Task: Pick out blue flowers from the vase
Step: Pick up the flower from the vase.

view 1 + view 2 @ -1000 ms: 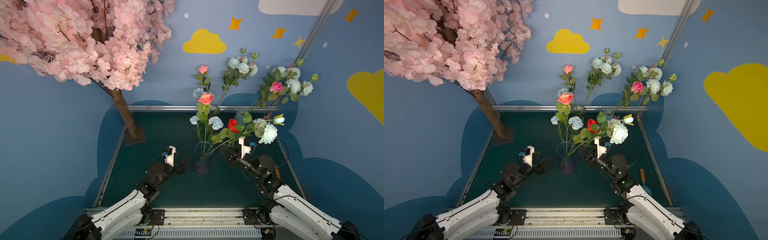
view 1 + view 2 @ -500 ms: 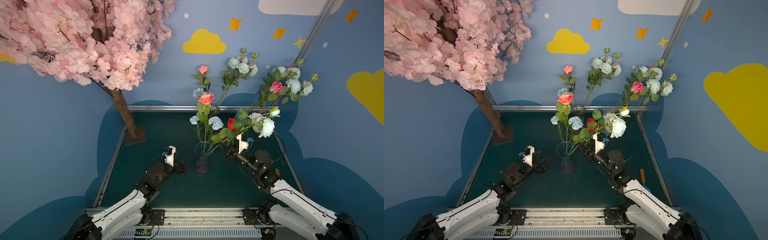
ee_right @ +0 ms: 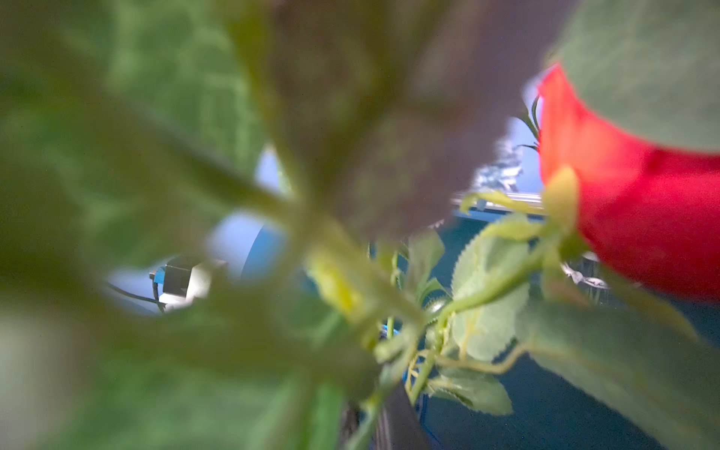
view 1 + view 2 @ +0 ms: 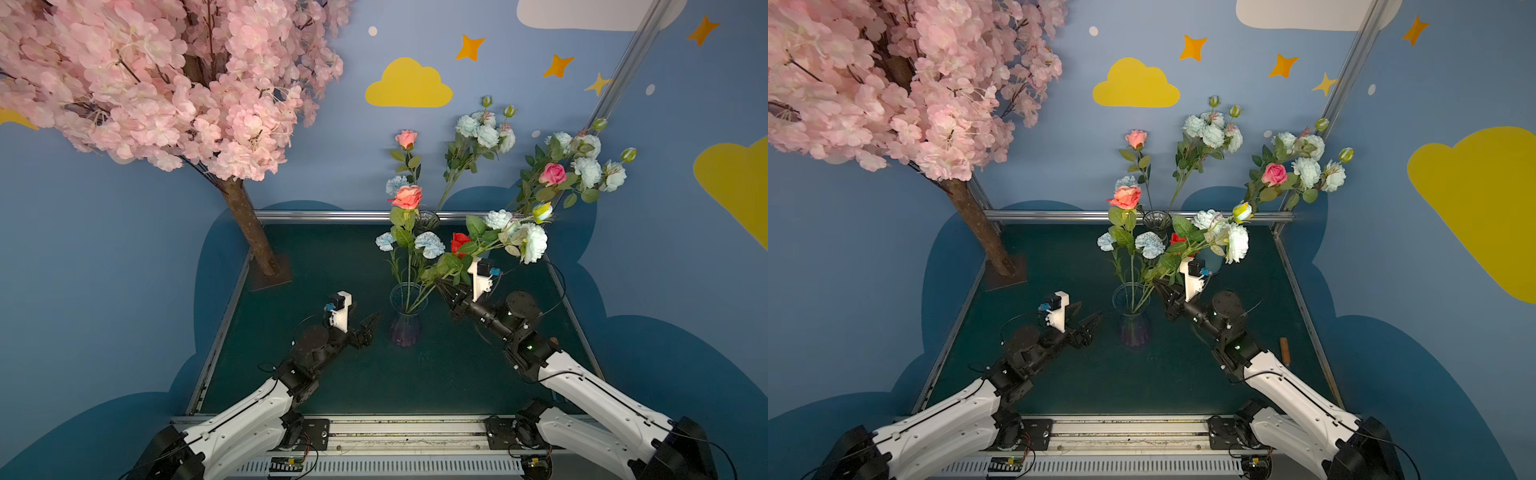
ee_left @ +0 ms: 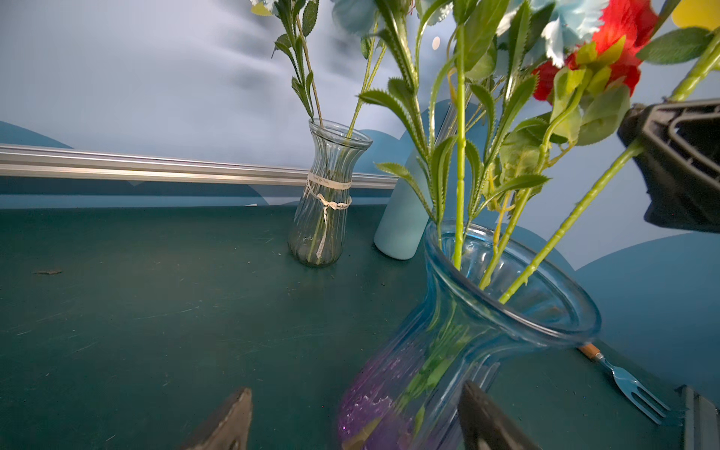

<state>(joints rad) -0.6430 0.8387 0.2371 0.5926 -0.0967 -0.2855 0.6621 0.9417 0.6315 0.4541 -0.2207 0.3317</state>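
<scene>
place: staged robot lab booth | cues: painted cloud-and-star walls (image 4: 409, 85), aluminium frame rail (image 4: 332, 215), green tabletop (image 4: 332, 374), fake blossom tree (image 4: 166, 83)

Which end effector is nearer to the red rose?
The right. The right end effector is among the leafy stems just beneath the red rose. The left end effector hangs lower, on the far side of the blue glass vase.

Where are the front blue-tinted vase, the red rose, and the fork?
front vase (image 5: 514, 311), left wrist view, on its glass rim.
red rose (image 4: 459, 242), a top view, on the petals.
fork (image 5: 633, 391), left wrist view, on its blue tines.
</scene>
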